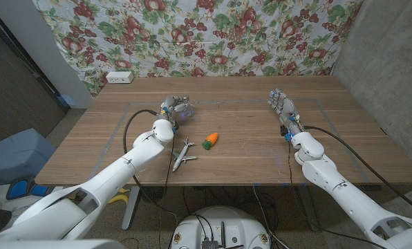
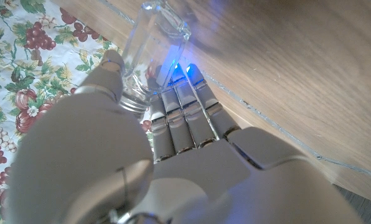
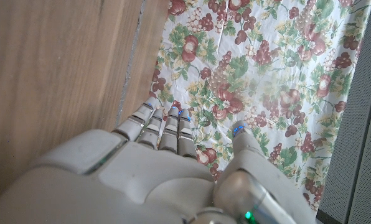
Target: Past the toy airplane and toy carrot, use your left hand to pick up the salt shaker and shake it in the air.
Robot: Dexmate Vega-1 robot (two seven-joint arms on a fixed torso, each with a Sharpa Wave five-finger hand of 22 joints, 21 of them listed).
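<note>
In the head view my left hand (image 1: pixel 171 112) is at the middle left of the table, past the toy airplane (image 1: pixel 183 153) and the orange toy carrot (image 1: pixel 211 140). It grips the clear glass salt shaker (image 1: pixel 183 111). In the left wrist view the salt shaker (image 2: pixel 149 50) sits between the thumb and fingers of my left hand (image 2: pixel 173 162), tilted over the wood. I cannot tell whether it is off the table. My right hand (image 1: pixel 283 111) stays at the right side with its fingers apart and holds nothing; the right hand (image 3: pixel 167 168) points toward the floral cloth.
A white box (image 1: pixel 119 77) lies at the table's back left edge. A floral cloth (image 1: pixel 213 28) hangs behind the table. Black cables (image 1: pixel 133 124) run along both arms. A taped outline (image 1: pixel 316 104) marks the table top.
</note>
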